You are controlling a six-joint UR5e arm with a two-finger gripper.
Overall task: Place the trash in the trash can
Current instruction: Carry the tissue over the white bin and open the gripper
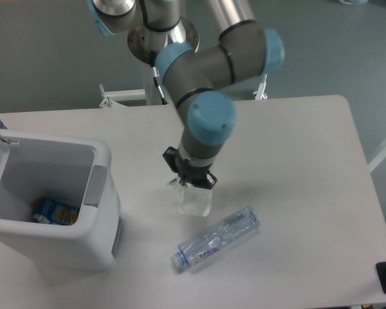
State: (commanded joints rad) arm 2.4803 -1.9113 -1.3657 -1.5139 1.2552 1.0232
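Hand (188, 183) at frame centre, fingers clamped on the upper edge of the plastic wrapper (194, 200), which hangs below it just over the worktop (296, 154). Water bottle (219, 238) lies on its side at lower centre, near the wrapper. Trash can (51, 196) stands at left, lid raised, a blue and yellow item (53, 212) inside.

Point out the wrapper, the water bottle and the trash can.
wrapper (194, 201), fixed camera, its translucent body below the gripper.
water bottle (219, 237), fixed camera, its crushed middle.
trash can (100, 187), fixed camera, its grey handle patch.
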